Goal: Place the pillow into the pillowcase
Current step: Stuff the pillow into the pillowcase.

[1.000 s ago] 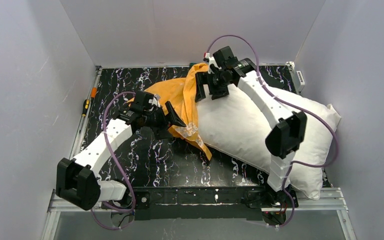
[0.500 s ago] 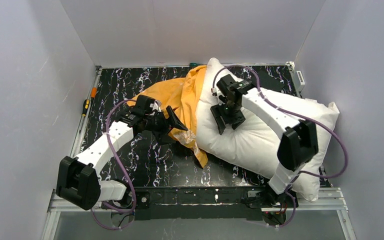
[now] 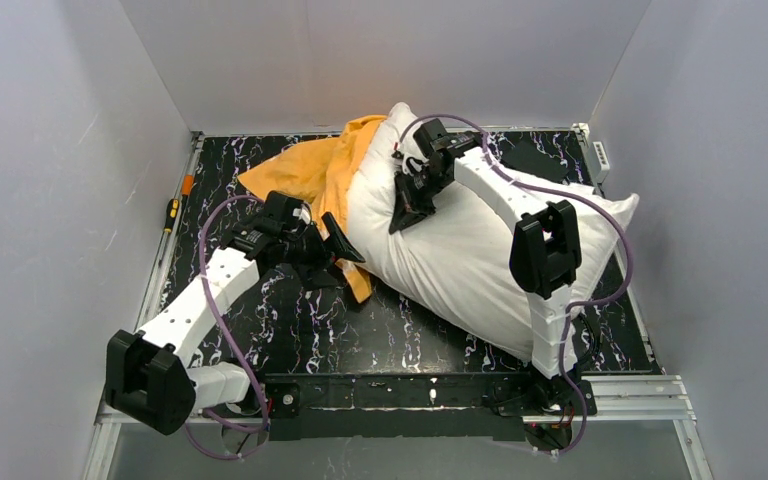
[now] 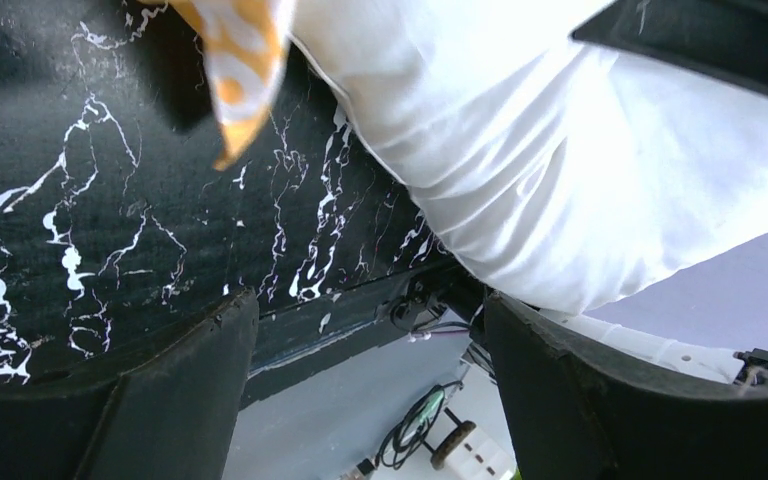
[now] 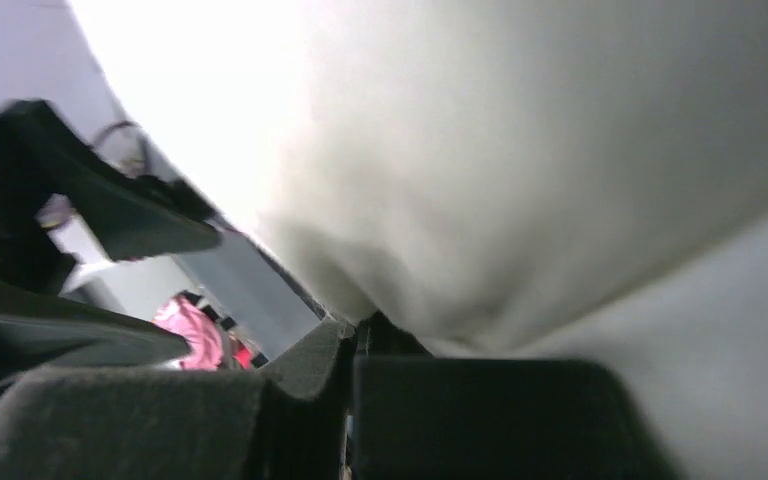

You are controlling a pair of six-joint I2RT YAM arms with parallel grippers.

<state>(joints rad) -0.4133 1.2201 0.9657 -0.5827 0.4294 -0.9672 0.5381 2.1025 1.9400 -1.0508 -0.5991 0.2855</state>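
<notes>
Pillow (image 3: 460, 250) pinched and shoved against the pillowcase (image 3: 310, 170)

Right pincer (image 3: 400, 222): a second ago it hung wide open at the far edge, over the pillow's end beside the orange cloth. It has since swung down onto the pillow's upper face near its left end, and its jaws have snapped together. In the right wrist view they meet with white fabric puckered at the seam. It looks like a thin fold is caught, though the blur keeps me from being sure.

Pillow: it has slid left and toward the back wall. It lies slantwise across the right half of the table (image 3: 290, 320), its left end now touching the pillowcase.

Pillowcase: it is pushed back and bunched in the far left, with an orange strip trailing along the pillow's left edge. None of the pillow shows as covered, and I cannot make out the opening.

Left pincer (image 3: 345, 255): its jaws are spread as before and grip nothing. It sits just beside the pillowcase's near flap, with the table's front edge, the floor and cables showing between the jaws in its own view.

Reading: with a hold on the pillow, it can now be steered. Nothing holds the mouth of the pillowcase open, so pushing further would probably just drive the cloth away. Insertion has not begun.
</notes>
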